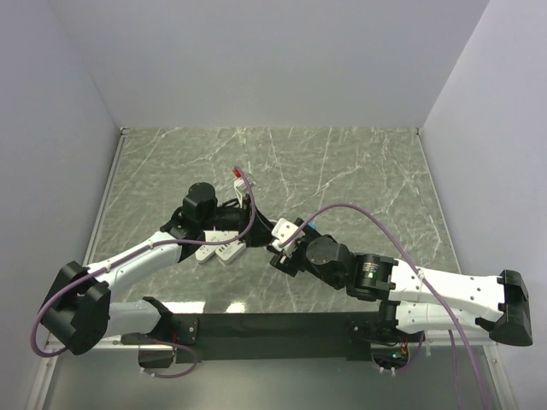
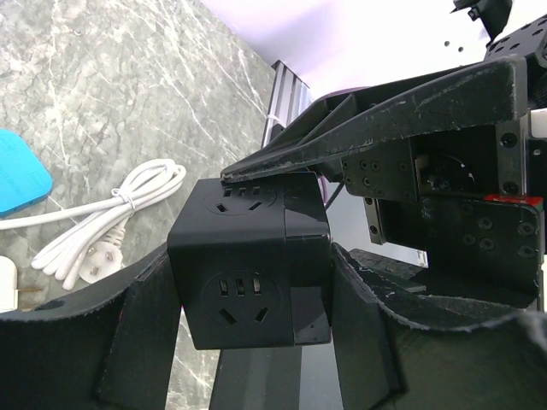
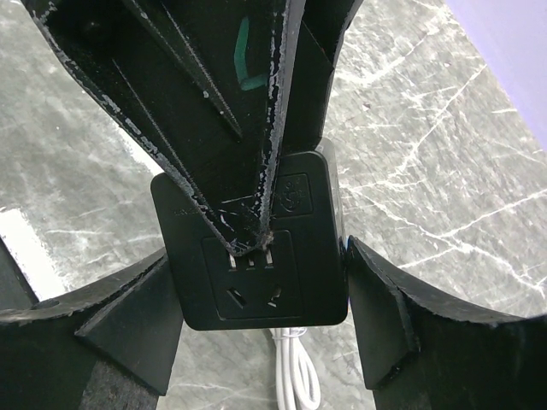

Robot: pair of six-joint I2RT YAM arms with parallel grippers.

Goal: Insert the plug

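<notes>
A black socket cube [image 2: 248,265] with three-pin outlets on its faces is held above the table between both grippers. My left gripper [image 2: 255,337] has a finger pressed on each side of it. My right gripper [image 3: 261,329] also has both fingers against the same cube [image 3: 256,256], and one finger of each gripper crosses the other's view. In the top view the two grippers meet at the table's middle, left [image 1: 255,231] and right [image 1: 278,243]. The white plug [image 2: 96,263] with its coiled white cable [image 2: 128,201] lies loose on the marble below.
A blue flat object [image 2: 17,175] lies on the marble next to the cable. The white cable also shows under the cube in the right wrist view [image 3: 295,376]. Purple cables [image 1: 359,209] loop over both arms. A black bar [image 1: 273,325] runs along the near edge.
</notes>
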